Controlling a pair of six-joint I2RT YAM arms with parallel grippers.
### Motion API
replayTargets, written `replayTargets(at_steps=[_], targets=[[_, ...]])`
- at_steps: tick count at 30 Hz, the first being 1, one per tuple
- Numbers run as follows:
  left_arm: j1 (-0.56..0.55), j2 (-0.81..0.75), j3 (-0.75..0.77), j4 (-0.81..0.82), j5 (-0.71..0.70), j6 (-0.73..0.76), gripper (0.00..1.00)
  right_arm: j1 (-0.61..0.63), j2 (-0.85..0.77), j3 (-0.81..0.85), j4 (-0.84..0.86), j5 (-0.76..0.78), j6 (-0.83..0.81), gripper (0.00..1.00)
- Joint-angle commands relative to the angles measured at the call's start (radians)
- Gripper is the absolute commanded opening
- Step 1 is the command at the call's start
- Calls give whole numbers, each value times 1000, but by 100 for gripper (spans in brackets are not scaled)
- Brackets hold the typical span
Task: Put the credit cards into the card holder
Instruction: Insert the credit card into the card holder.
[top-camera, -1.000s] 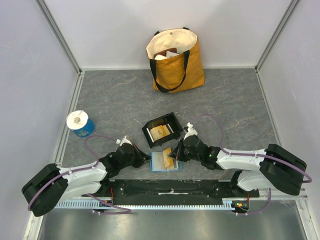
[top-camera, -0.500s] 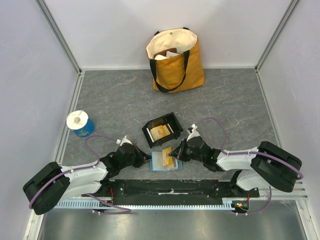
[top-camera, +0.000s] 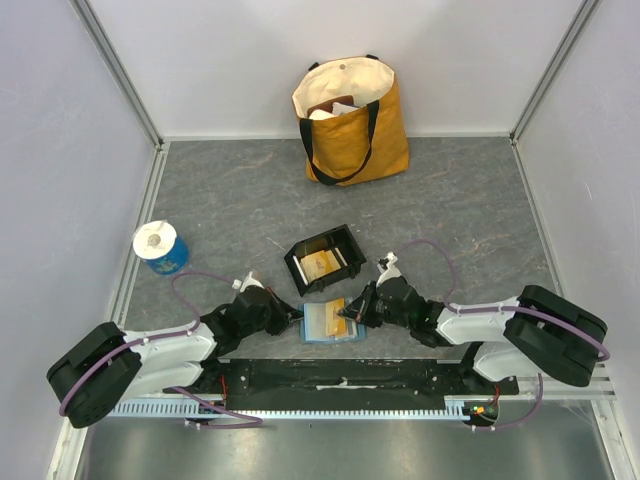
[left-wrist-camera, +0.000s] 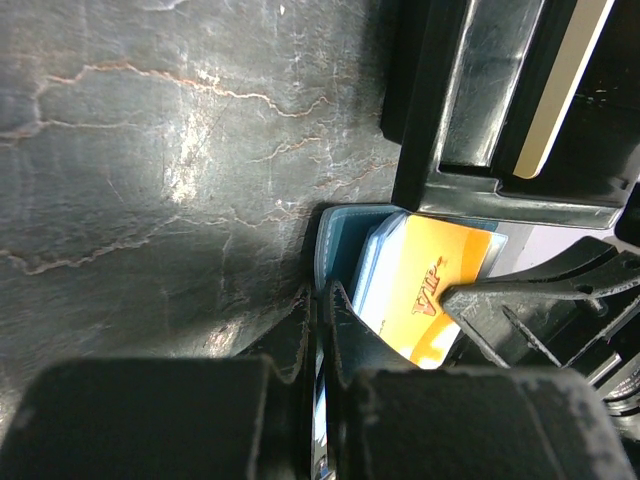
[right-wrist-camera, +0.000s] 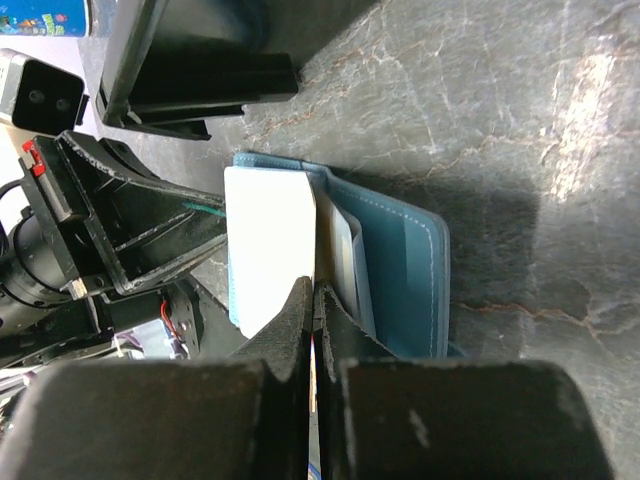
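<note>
Black tray (top-camera: 293, 272) just behind card holder (top-camera: 312, 325) (tote bag (top-camera: 365, 140) well beyond)

Orange card (left-wrist-camera: 430, 290): red "VIP" lettering. No other text legible.

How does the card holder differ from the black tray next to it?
The card holder is teal and lies open flat; the black tray is a box with raised walls. Left fingers pinch the card holder's edge; nothing touches the tray. Both hold credit cards.
</note>
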Motion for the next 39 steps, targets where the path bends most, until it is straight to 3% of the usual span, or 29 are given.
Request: replayTargets(at_steps=[1, 8, 16, 25, 30, 31, 36, 39], targets=[[-5, 16, -24, -80, -63, -22, 2, 27, -39, -21, -51, -17, 21, 0], [-3, 18, -21, -82, -66, -27, 2, 38, -47, -13, -75, -17, 31, 0], [-5, 13, -24, -80, -52, -22, 2, 38, 69, 13, 46, -3, 11, 0], [-6, 12, -27, -79, -45, -18, 2, 59, 131, 59, 63, -31, -9, 0], [-5, 11, -22, -79, -45, -15, 2, 70, 142, 88, 29, -39, -20, 4], [-5, 8, -24, -79, -46, -16, 2, 67, 123, 93, 3, -24, -31, 8], [-5, -15, -36, -82, -46, -19, 2, 66, 1, 163, -300, 107, -124, 43], [-5, -30, -39, -90, -48, -18, 2, 67, -27, 179, -353, 127, -149, 52]])
